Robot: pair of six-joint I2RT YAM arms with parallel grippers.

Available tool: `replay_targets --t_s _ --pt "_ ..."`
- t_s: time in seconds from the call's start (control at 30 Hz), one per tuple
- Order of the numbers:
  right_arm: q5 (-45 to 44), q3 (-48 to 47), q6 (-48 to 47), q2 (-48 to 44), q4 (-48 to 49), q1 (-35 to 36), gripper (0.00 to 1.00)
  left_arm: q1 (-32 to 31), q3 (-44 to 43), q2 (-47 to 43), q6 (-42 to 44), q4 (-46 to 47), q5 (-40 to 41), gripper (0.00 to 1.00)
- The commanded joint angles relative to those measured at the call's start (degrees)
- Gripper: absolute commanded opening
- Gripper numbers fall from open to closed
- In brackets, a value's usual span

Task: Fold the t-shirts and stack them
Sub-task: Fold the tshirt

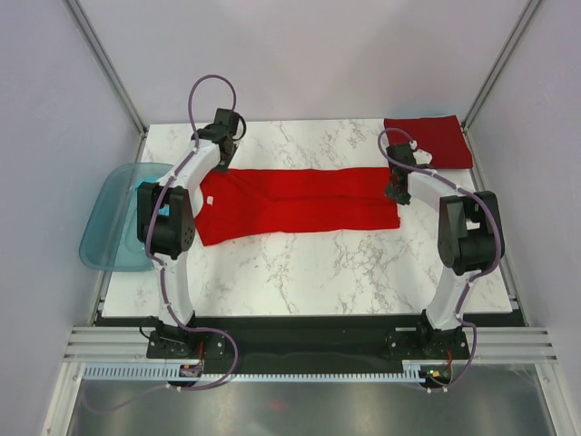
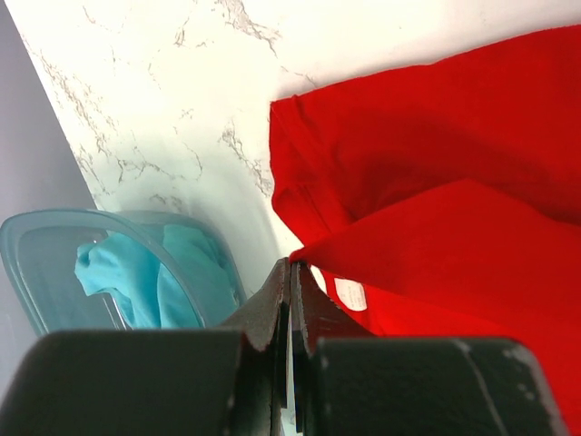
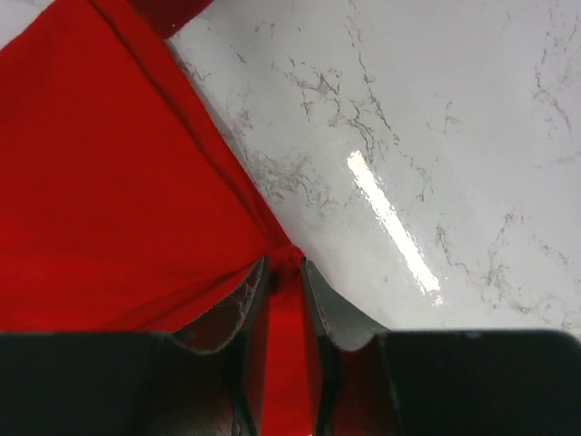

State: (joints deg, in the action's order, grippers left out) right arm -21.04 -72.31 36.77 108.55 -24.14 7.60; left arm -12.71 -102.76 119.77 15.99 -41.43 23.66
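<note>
Translucent blue plastic bin (image 1: 98, 238) off the table's left edge, crumpled teal cloth (image 2: 145, 277) inside. Folded darker red shirt (image 1: 428, 141) at far right corner. Red t-shirt (image 1: 300, 202) flat mid-table on glossy white marble table (image 1: 309, 263), long soft band. Left gripper (image 1: 221, 171) pinched together on its left end, right gripper (image 1: 396, 193) opening at its right edge.

The right gripper (image 3: 283, 275) has its two dark fingers opening around a narrow fold at the corner of a bright red cloth t-shirt (image 3: 118, 182). The shirt spreads up and left of the gripper. To the gripper's upper right lies a white marble tabletop with grey veins (image 3: 454, 109), crossed by a bright glare streak (image 3: 392, 222).
</note>
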Motion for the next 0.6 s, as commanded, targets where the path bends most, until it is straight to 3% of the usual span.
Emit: replay_targets --t_s 0.0,0.27,0.57 --pt "0.2 -0.8 0.9 -5.7 -0.7 -0.4 0.28 0.3 -3.4 0.2 2.1 1.4 0.0 0.02" --pt "9.3 7.4 5.0 -9.9 1.3 -0.3 0.22 0.3 -5.6 0.4 0.8 1.6 -3.2 0.02" --pt "8.5 13.3 5.6 -8.7 2.8 -0.4 0.20 0.3 -4.5 0.4 1.1 1.6 -2.8 0.02"
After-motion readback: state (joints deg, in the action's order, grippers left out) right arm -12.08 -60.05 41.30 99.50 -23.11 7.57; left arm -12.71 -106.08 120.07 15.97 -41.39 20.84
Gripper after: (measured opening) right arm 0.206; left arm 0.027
